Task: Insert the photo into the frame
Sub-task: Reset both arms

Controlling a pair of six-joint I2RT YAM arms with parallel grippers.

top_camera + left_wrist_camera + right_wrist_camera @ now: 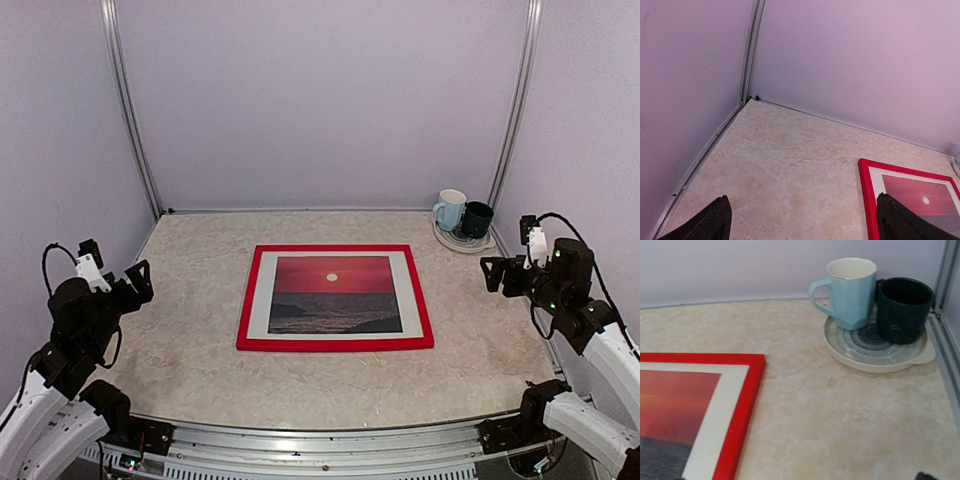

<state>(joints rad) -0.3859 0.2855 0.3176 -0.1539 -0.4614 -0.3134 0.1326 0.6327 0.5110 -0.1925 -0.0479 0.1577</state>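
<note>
The frame [335,343] lies flat in the middle of the table, a red rectangle. Inside it sits the photo [334,294], a red sunset with a small white sun over dark water, bordered by a white mat [259,295]. My left gripper [115,263] hovers at the table's left edge, open and holding nothing, well away from the frame. In the left wrist view the frame's corner [867,190] shows beside my right fingertip [900,222]. My right gripper [508,250] hangs open and holding nothing at the right edge. The right wrist view shows the frame's far right corner [747,400] and part of the photo [675,405].
At the back right corner a round plate [445,238] carries a light blue mug [451,209] and a dark green mug [476,219]; the right wrist view shows the mugs [847,290] close up. Lilac walls enclose the table on three sides.
</note>
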